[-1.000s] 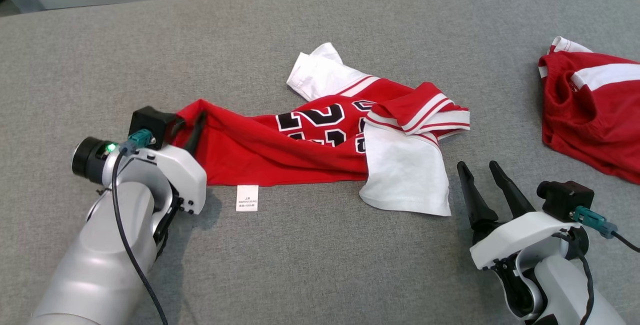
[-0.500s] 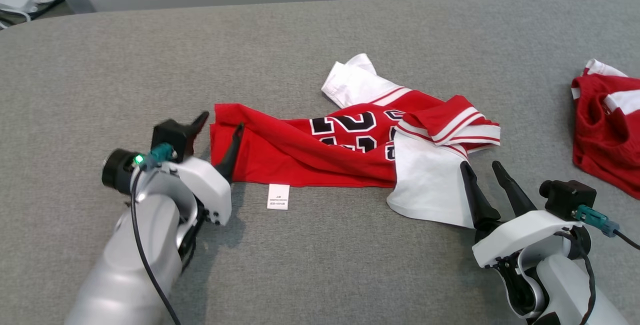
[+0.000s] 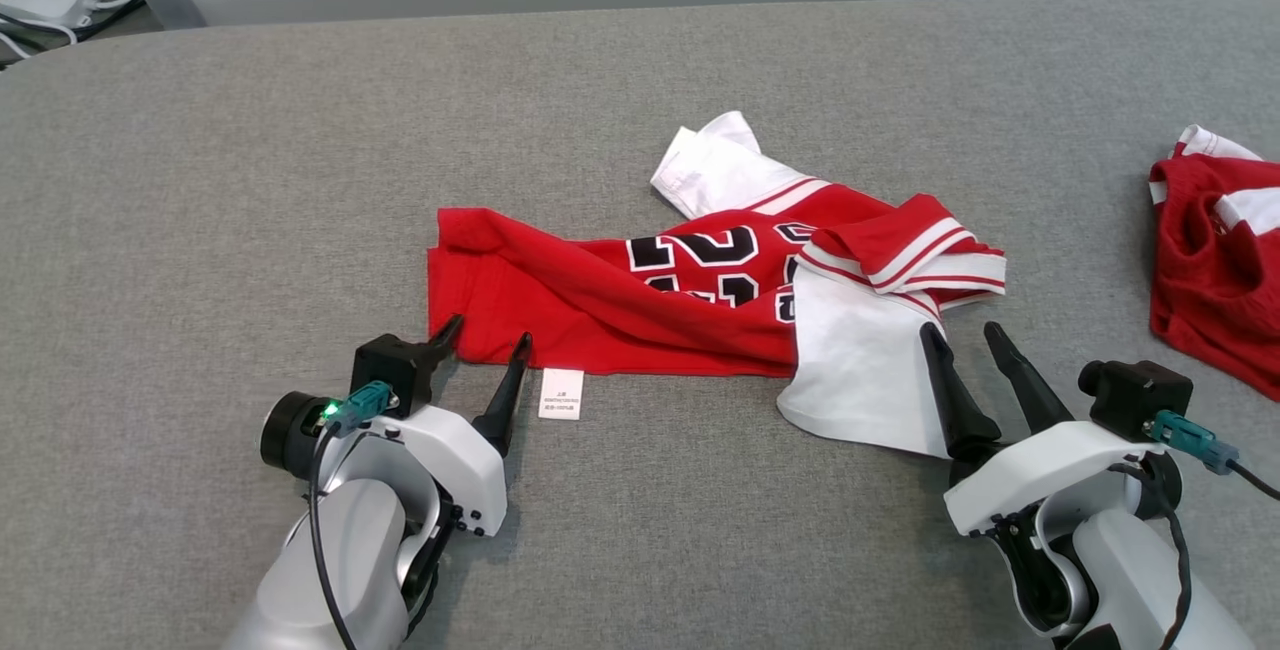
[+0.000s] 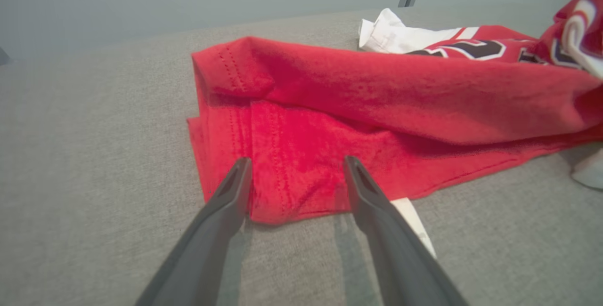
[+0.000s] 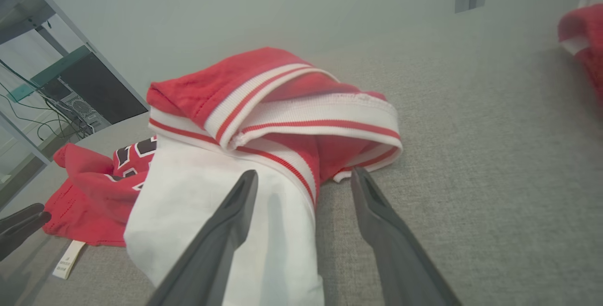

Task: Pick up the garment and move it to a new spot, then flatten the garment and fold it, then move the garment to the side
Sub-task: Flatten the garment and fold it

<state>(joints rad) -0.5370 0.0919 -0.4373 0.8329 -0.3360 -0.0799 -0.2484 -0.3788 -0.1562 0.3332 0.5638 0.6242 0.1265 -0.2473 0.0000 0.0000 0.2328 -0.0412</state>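
The crumpled garment (image 3: 620,305) lies across the middle of the bench (image 3: 250,180) and bars a straight path there; its bunched striped trim stands highest, toward the right. Left of it and behind it the grey surface gives open passage. The left gripper (image 3: 492,330), jaws apart, stands at its near left corner. The right gripper (image 3: 958,327), also spread, is at the white sleeve. Between them only a small label (image 3: 561,395) lies. A second red garment (image 3: 1200,260) closes the far right.
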